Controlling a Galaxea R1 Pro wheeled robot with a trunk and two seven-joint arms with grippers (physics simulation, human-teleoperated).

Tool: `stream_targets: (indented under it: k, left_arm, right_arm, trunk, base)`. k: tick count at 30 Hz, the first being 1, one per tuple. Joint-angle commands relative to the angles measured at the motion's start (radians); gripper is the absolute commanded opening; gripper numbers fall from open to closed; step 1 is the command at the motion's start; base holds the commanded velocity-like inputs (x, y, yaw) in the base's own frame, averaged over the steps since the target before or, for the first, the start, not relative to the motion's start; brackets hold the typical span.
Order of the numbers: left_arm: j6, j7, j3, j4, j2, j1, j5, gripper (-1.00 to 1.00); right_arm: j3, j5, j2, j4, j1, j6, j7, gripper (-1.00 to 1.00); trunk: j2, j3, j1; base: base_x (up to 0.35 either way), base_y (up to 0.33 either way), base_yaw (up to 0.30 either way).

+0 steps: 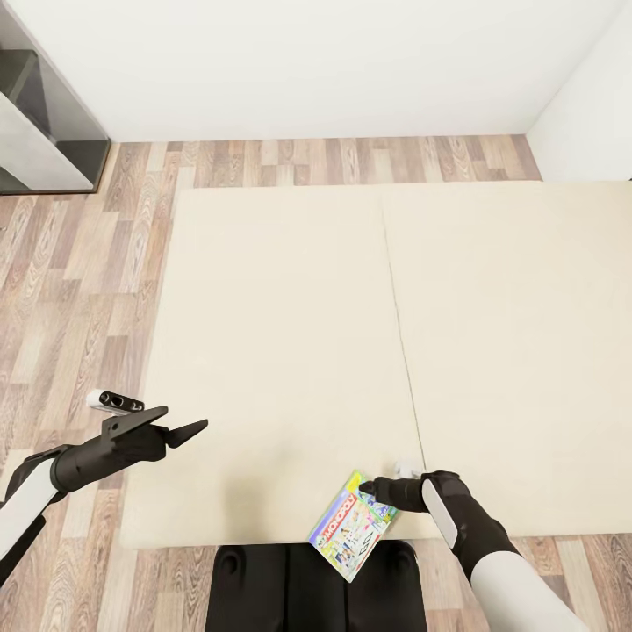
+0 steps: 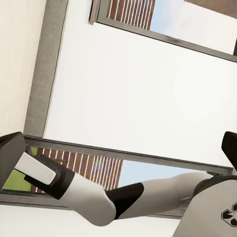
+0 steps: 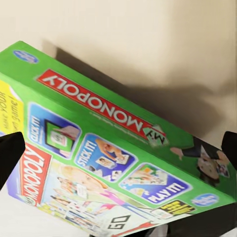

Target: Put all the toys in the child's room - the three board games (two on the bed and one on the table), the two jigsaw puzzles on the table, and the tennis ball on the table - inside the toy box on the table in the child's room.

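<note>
Green cardboard, the My Monopoly board game (image 1: 353,525) rests jutting past the bed's (image 1: 290,351) near edge, the right gripper open at one far corner. Held so far off-centre, it could swing or slip free as the arm moves. The left gripper (image 1: 180,430) hovers empty, jaws apart, over the bed's near-left corner.

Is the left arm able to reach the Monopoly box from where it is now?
Probably yes. The left gripper hangs open over the bed with bare mattress between it and the Monopoly box. However, the right gripper is already at the box's edge.
</note>
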Motion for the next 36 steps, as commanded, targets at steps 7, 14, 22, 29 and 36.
stream_targets:
  k: [7, 14, 22, 29, 36]
  left_arm:
    - [0.005, -0.003, 0.000, 0.022, 0.002, -0.001, 0.004, 1.00]
    - [0.005, -0.003, -0.001, 0.027, 0.001, -0.001, 0.003, 1.00]
    - [0.005, -0.004, 0.000, 0.029, 0.002, -0.001, 0.003, 1.00]
    - [0.005, -0.004, 0.000, 0.029, 0.001, -0.001, 0.003, 1.00]
    - [0.005, -0.006, 0.000, 0.032, 0.003, -0.001, 0.003, 1.00]
  right_arm:
    - [-0.002, 0.001, 0.000, 0.000, 0.000, 0.006, 0.001, 1.00]
    - [-0.003, -0.003, -0.001, 0.000, -0.001, 0.006, 0.001, 1.00]
    - [-0.012, -0.009, -0.022, 0.002, -0.011, 0.015, 0.002, 1.00]
    - [-0.014, -0.014, -0.030, 0.007, -0.013, 0.035, 0.002, 1.00]
    - [-0.014, -0.017, -0.030, 0.009, -0.013, 0.038, 0.004, 1.00]
  trunk:
    - [-0.002, -0.001, 0.001]
    - [-0.002, -0.001, 0.001]
    - [-0.002, -0.001, 0.001]
    - [-0.002, -0.001, 0.001]
    - [-0.002, -0.001, 0.001]
  base:
    - [0.000, 0.000, 0.000]
    - [0.000, 0.000, 0.000]
    - [0.000, 0.000, 0.000]
    - [0.000, 0.000, 0.000]
    - [0.000, 0.000, 0.000]
